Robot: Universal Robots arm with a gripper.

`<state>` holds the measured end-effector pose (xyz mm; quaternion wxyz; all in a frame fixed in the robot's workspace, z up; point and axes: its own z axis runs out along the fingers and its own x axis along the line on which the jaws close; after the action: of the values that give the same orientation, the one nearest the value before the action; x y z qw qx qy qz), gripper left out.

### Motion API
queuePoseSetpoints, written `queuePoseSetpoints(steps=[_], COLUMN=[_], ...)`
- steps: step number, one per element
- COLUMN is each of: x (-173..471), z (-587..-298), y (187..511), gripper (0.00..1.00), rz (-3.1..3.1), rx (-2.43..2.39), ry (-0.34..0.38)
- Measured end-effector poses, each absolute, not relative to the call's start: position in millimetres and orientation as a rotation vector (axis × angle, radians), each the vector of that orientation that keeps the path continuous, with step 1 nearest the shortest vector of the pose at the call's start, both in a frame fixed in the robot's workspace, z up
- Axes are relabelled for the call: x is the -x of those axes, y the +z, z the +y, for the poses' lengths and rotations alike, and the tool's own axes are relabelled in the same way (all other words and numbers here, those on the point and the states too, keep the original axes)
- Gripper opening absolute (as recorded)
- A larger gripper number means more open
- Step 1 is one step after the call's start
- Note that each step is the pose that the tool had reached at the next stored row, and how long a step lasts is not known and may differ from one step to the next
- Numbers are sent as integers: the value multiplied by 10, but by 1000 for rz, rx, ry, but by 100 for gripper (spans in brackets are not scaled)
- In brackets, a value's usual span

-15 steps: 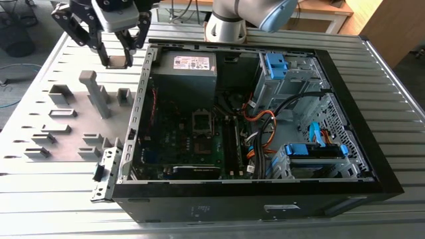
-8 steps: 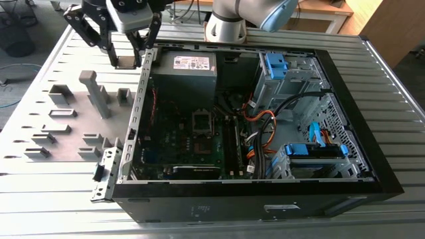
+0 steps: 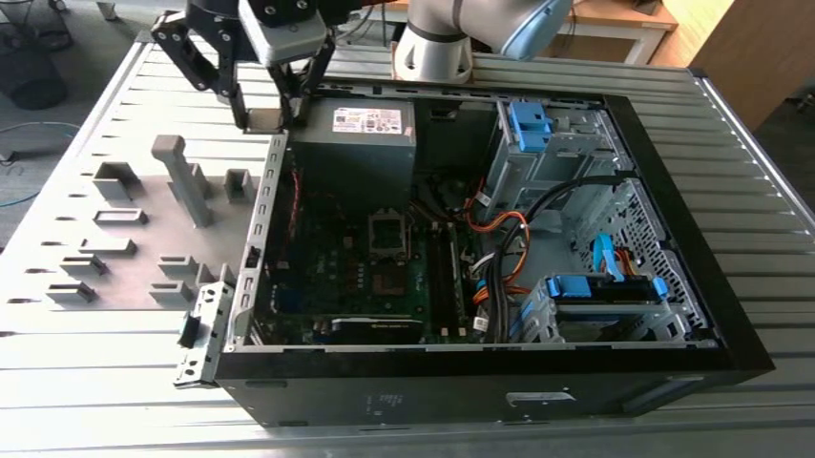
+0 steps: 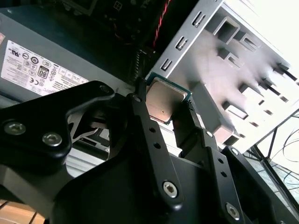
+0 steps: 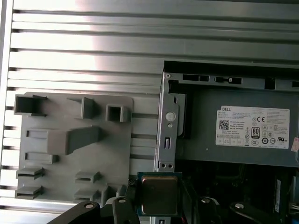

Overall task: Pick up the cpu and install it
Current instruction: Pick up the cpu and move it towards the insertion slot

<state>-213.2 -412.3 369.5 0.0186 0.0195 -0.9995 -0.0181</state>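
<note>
Exterior view first: one open computer case (image 3: 713, 315) lies on the slatted metal desk (image 3: 745, 191). Inside it I count one grey power supply (image 3: 350, 153) in the corner nearest the desk's far edge, one green motherboard (image 3: 369, 277), two drive cages (image 3: 598, 296) with blue clips, and a bundle of orange and black cables (image 3: 503, 239). Just beside the case, toward the exterior view's left, lies one grey fixture plate (image 3: 140, 239) carrying several upright holders.

My tool (image 4: 164, 114) is closed on the cpu (image 4: 163, 99). In both wrist views its two black fingers (image 4: 142, 116) press against opposite edges of the chip, whose silvery top and thin green rim face the cameras. I hold this single cpu over the case's side wall, between the plate's far end and the power supply. Whether it touches anything beneath, I cannot tell.
</note>
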Motion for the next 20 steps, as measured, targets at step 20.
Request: queuePoseSetpoints(steps=[20], x=[1522], z=[-4123], y=[3693], gripper=[47], rz=[-3099], rx=[-60], ry=[-56])
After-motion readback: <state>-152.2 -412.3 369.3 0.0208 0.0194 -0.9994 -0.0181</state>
